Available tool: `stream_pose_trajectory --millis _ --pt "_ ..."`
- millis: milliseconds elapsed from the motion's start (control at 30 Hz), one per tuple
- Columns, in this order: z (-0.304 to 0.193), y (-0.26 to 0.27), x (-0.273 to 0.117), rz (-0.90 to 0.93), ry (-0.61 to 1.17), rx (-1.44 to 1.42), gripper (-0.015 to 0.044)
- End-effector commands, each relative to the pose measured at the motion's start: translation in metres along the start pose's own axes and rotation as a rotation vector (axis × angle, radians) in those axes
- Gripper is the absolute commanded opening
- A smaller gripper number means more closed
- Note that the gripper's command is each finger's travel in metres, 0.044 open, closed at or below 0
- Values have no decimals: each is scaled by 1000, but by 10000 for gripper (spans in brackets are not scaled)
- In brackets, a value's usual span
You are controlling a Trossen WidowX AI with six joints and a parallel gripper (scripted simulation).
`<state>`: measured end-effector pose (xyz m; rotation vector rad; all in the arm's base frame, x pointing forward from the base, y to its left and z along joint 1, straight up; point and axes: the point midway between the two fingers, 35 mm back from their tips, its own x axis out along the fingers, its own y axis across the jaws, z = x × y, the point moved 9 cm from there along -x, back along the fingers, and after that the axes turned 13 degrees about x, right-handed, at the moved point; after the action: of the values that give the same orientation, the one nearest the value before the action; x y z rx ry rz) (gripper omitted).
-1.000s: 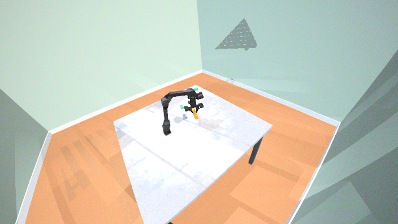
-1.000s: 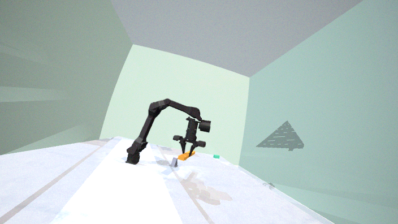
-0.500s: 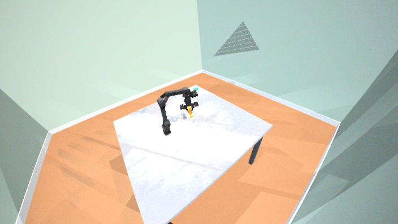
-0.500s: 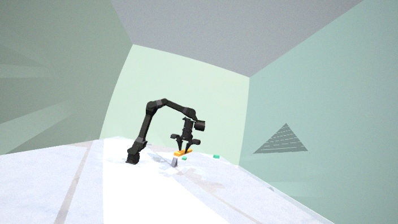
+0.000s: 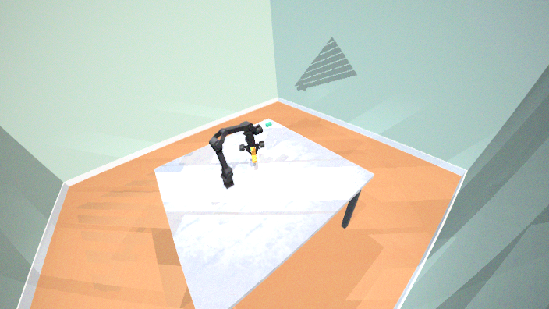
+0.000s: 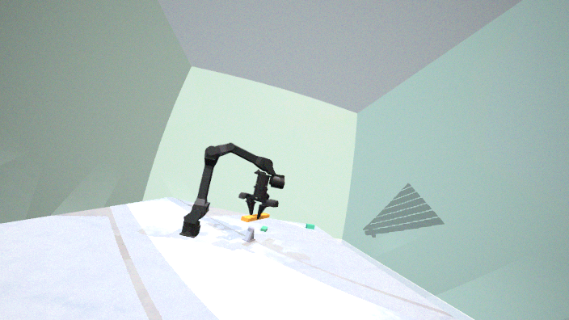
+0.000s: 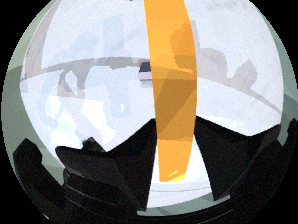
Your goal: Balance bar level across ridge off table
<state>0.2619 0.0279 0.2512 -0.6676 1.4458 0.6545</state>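
Bar: We see the orange bar (image 5: 253,156) (image 6: 247,218) (image 7: 174,75) held up in the air, above the white table (image 5: 234,242) (image 6: 226,279) and apart from it.
Gripper: Our black gripper (image 5: 253,150) (image 6: 254,216) (image 7: 174,121) is clamped on the bar, one finger to each side, pointing down.
Ridge: We find the small grey ridge (image 6: 250,235) (image 7: 145,75) standing on the table, lower than the bar in the exterior view; the wrist view shows it beside the bar's edge. From the top we cannot make it out well. The bar is not yet balanced on it.
Near block: We spot a small green block (image 5: 251,149) (image 6: 263,229) near the ridge, largely hidden from above.
Far block: We see another green block (image 5: 268,124) (image 6: 309,226) well apart, by the table's corner.
Arm: We watch the black arm (image 5: 220,158) (image 6: 205,178) rise from the tabletop, bend over and reach down to the bar.
Room: We look on pale green walls (image 5: 175,58) (image 6: 263,133) and an orange floor (image 5: 105,218).
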Motion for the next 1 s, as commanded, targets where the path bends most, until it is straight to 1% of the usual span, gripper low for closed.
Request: stream_pose_trajectory --millis 0,267,967 --pt "2 18 1 0 -4 19 0" --pt "2 24 6 0 -5 23 0" --pt "2 24 39 0 -5 23 0"
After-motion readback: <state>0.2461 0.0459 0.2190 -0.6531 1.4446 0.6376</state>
